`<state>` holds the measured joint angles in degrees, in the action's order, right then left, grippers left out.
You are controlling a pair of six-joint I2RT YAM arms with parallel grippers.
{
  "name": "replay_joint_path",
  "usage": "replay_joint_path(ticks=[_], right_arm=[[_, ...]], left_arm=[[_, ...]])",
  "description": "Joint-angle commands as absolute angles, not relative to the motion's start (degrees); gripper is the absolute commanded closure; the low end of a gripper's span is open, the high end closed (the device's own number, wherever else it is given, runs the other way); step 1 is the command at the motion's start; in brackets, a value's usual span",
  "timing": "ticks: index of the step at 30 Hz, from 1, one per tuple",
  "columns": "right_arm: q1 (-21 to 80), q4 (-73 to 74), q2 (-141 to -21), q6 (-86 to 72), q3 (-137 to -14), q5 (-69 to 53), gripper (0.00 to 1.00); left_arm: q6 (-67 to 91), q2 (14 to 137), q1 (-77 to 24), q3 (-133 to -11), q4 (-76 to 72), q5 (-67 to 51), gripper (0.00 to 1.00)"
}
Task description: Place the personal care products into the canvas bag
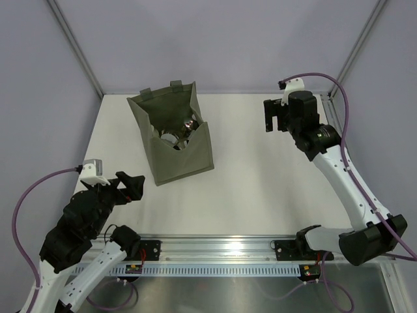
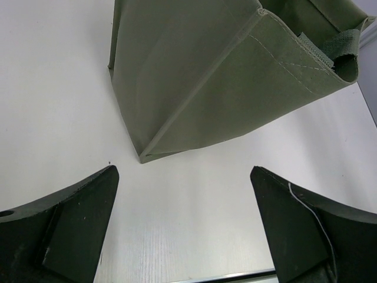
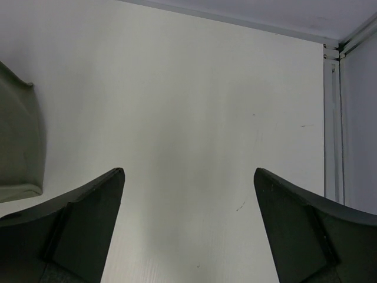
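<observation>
Pale grey walls and slim metal corner posts (image 1: 78,49) are seen behind a white table (image 1: 260,182). On the left half of the table, toward the far edge, the canvas bag (image 1: 176,156) is stood upright with its mouth open and its two short handles at the far rim. Inside the mouth the personal care products (image 1: 181,132) are glimpsed: a white shape and a dark, shiny-topped one can be made out, while the others cannot be told apart. The left hand (image 1: 133,185) is held high over the table, near the bag's near-left corner but apart from it. In the left wrist view its fingers (image 2: 65,230) are spread wide with nothing between them, and the bag's bottom corner is framed just beyond. The right hand (image 1: 276,120) is held above the far right of the table, well apart from the bag. Its fingers (image 3: 70,230) are likewise spread wide and nothing is gripped, with only an edge of the bag caught at the left of that view.
</observation>
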<state>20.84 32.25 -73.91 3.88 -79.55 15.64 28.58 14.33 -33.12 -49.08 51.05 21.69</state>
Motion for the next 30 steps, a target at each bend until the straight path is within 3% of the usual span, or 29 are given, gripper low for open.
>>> replay_joint_path(ticks=[1, 30], right_arm=[[21.1, 29.4, -70.9, 2.0, -76.4, 18.1, 0.0], [20.2, 27.2, -64.0, 3.3, -70.9, 24.9, 0.01]], left_arm=[[29.4, 14.1, -33.4, -48.8, 48.8, 21.0, 0.01], [34.3, 10.6, -33.3, -47.8, 51.0, 22.8, 0.01]])
